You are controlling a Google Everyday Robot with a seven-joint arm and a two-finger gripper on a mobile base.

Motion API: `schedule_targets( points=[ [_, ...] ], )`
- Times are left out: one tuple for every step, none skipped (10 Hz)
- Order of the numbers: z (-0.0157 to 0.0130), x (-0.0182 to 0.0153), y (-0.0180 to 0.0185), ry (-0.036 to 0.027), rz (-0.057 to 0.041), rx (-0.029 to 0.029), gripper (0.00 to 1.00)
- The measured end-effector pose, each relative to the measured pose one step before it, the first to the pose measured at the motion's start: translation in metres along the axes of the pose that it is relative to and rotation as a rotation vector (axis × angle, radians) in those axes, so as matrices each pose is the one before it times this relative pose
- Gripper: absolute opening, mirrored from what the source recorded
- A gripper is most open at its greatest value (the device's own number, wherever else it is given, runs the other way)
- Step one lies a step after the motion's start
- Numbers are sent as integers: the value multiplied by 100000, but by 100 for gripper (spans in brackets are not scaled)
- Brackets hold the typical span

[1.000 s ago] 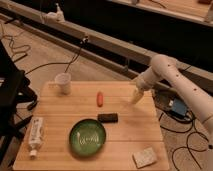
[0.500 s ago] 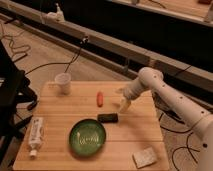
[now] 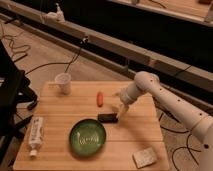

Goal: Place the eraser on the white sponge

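Note:
The eraser (image 3: 107, 118), a small flat black block, lies on the wooden table (image 3: 65, 105) just right of the green plate's upper edge. The white sponge (image 3: 144, 157), pale and speckled, lies near the table's front right corner. My gripper (image 3: 120, 109) hangs from the white arm (image 3: 150, 85), which reaches in from the right. It is just above and slightly right of the eraser, pointing down at it.
A green plate (image 3: 87, 138) sits front centre. A small orange-red oblong thing (image 3: 100, 98) lies behind the eraser. A white cup (image 3: 63, 83) stands at the back left. A white tube (image 3: 35, 134) lies along the left edge. Cables run across the floor.
The arm has swung left and down across the table, bringing the gripper from the table's right side to just above the eraser. The objects have not moved.

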Motion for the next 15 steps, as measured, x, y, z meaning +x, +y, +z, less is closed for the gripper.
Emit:
schedule_targets(
  points=[
    [801,206,903,-1847,1818,-1986,80],
    [810,-241,661,-3677,2020,-1232,80],
    [894,-35,620,-3613,2070,-1150,80],
    [762,18,402,-2417,1324,-1029,80],
    [777,48,296,-2221,1261,-1071,80],
    [619,162,168,-1449,517,-793,80],
    [723,383,85,-1871,701,-661,80],
    [550,464,113,-1354,673,-752,80],
    [404,296,-15,-893,442,-401,80],
    [499,595,16,-1128,1053,-411,78],
    [125,586,-390,-1308,1486,1378,68],
    [-184,255,-645,-1361,1360,2741,58],
    [-299,209,-357,-787,1000,1857,48],
    [-399,298,-179,-393,694,1570,37],
    [-428,231,-52,-104,250,1258,26]
  ],
)
